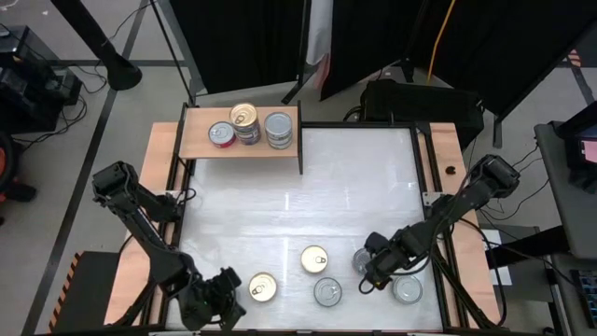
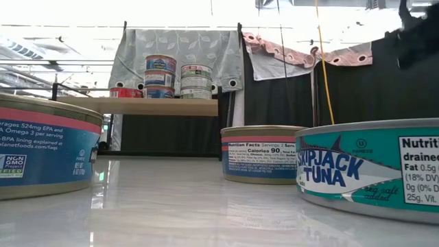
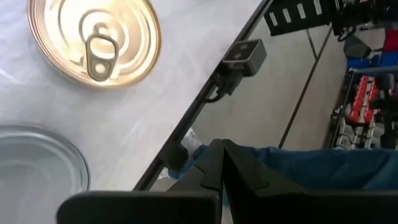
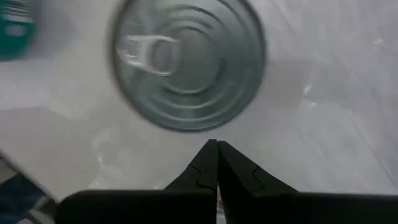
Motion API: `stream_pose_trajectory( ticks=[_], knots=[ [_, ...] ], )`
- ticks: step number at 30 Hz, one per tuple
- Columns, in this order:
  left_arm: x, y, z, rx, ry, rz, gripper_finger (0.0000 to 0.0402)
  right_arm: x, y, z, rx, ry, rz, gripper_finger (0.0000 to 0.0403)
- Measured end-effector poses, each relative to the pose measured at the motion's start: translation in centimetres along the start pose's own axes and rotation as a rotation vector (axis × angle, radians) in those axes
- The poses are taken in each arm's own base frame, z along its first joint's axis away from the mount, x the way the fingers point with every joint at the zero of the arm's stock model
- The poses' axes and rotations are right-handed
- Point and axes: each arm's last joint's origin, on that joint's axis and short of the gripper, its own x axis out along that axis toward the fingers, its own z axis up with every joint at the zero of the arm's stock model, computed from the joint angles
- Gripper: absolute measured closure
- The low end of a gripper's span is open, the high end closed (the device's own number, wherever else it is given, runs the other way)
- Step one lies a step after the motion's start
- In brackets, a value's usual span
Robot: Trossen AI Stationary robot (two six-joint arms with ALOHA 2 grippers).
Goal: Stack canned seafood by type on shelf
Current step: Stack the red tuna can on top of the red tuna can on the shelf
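From above: shelf (image 1: 280, 142) at the table's far edge, carrying a red-labelled tin (image 1: 221, 134), a gold-lidded stack (image 1: 244, 119) and a silver-lidded stack (image 1: 278, 127) side by side. Near the front edge, two gold-lidded tins (image 1: 262, 287) (image 1: 314, 259) and three silver ones (image 1: 327, 292) (image 1: 408, 289) (image 1: 362, 259). Left gripper (image 1: 227, 285) low at the front, just beside the nearer gold tin; right gripper (image 1: 370, 273) among the silver tins, close to the one partly hidden beneath it. At table height: blue-and-pink tin (image 2: 44, 147) left, another (image 2: 264, 153) centre, teal skipjack tuna tin (image 2: 370, 168) right, shelf behind with its stacks. Left wrist: fingers (image 3: 211, 168) clenched together, empty, over the table edge, gold lid (image 3: 93, 40) beyond. Right wrist: fingers (image 4: 208, 165) pressed shut, grasping nothing, tips seemingly just short of a blurred silver lid (image 4: 186, 62).
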Motion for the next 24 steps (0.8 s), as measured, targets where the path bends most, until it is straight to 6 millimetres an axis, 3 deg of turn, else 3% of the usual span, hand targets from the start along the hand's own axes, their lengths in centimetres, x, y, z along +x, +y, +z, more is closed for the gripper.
stream_pose_trajectory(
  ticks=[8,24],
  knots=[
    [0.2,0.0,0.8,-0.013,-0.054,0.001,0.0392,1.0,0.1,0.0,-0.029,0.006,0.070,0.0403],
    [0.6,-0.1,2.5,-0.004,-0.102,0.008,0.0391,1.7,0.2,0.3,-0.080,-0.034,0.037,0.0403]
  ],
)
